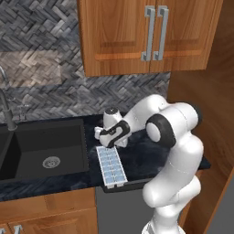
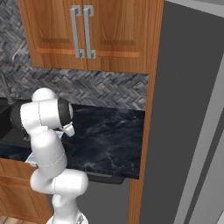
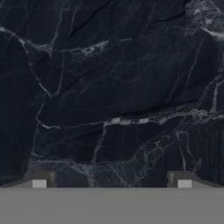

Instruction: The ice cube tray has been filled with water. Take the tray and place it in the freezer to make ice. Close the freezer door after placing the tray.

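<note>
The ice cube tray point(image 1: 111, 167) is a small white tray with two columns of pale blue cells of water point(image 1: 109, 161). It lies flat on the dark marble counter point(image 1: 151, 155) at its front edge, just right of the sink. My gripper point(image 1: 112, 145) points down just beyond the tray's far end. In the hand view the gripper point(image 3: 111, 180) is open, with its fingertips point(image 3: 41, 179) wide apart over bare counter and nothing between them. A tall grey fridge front point(image 2: 188, 113) stands at the right. I cannot tell whether it is the freezer door.
A black sink point(image 1: 45, 151) with a faucet point(image 1: 7, 112) lies left of the tray. Wooden upper cabinets point(image 1: 151, 32) hang above the counter. A wooden side panel point(image 2: 151, 109) separates the counter from the fridge. A grey appliance front point(image 1: 121, 210) sits below the counter.
</note>
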Tool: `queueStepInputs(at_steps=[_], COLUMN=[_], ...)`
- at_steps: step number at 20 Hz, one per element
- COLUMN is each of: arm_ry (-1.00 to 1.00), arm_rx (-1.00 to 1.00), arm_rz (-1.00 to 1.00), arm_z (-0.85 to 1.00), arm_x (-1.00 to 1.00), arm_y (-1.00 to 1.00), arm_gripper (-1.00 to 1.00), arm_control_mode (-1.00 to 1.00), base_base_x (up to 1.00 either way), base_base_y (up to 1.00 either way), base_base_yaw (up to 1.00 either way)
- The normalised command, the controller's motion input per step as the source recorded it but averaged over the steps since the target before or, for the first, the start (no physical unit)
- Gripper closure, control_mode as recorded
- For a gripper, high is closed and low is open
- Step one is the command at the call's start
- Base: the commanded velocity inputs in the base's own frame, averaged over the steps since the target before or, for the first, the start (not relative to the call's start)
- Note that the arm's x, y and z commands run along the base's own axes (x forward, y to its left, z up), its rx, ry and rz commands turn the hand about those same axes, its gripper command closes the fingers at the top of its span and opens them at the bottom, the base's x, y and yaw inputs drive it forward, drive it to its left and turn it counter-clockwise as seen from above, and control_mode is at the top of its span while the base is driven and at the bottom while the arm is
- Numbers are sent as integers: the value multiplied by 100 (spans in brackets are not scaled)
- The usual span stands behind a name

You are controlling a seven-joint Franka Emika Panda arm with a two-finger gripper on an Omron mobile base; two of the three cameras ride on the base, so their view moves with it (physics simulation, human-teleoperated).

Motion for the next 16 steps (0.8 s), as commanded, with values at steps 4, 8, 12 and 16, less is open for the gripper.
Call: queueStepInputs(at_steps=[4, 8, 12, 16], arm_ry=[-2, -7, -12, -18], arm_rx=[0, 0, 0, -8], arm_rz=[0, 0, 0, 12], arm_z=[15, 38, 48, 61], arm_x=[-6, 10, 24, -37], arm_y=[-12, -43, -58, -5], arm_gripper=[-100, -100, -100, -100], arm_control_mode=[-100, -100, -100, -100], base_base_x=[0, 0, 0, 0], base_base_y=[0, 0, 0, 0], base_base_yaw=[0, 0, 0, 0])
